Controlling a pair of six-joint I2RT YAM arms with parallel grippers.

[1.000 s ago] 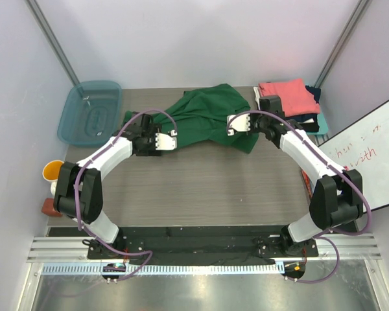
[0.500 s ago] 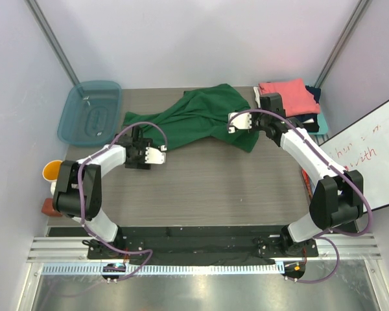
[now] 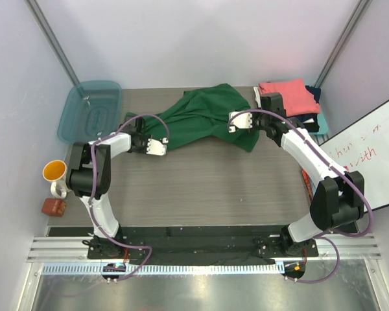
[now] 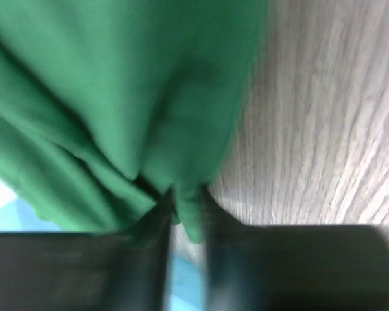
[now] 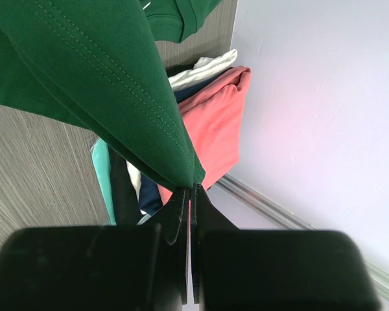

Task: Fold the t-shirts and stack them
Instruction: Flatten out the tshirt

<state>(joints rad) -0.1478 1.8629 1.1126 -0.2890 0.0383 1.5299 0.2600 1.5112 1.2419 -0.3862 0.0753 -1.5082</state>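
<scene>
Left jaws: I see the left gripper point(image 4: 185, 202) drawn narrow, with a fold of the green shirt point(image 4: 117, 97) nipped between its fingers; this wrist view is blurred.
Right jaws: the right gripper point(image 5: 191, 191) is closed tight on the shirt's stitched hem, which it holds raised off the table point(image 3: 201, 188).
Green shirt: it lies crumpled across the far middle of the table, and I have the left gripper point(image 3: 157, 146) at its near-left edge and the right gripper point(image 3: 234, 123) at its right end.
Stack: folded shirts sit in the far right corner, just beyond the right gripper, coral point(image 3: 286, 96) on top, with white point(image 5: 194, 71), dark point(image 5: 123, 188) and teal point(image 5: 102, 168) edges under it.
Edges: the stack sits hard by the right wall; the tub point(image 3: 91, 110) fills the far left corner, near the shirt's left tip.
Open room: I have bare wood across the whole near half, between the two arms.
On the table's left edge: an orange-lined mug point(image 3: 54, 172).
Writing: the whiteboard point(image 3: 369, 155) on the right carries red handwriting; I can make out "with", the rest is too small.
</scene>
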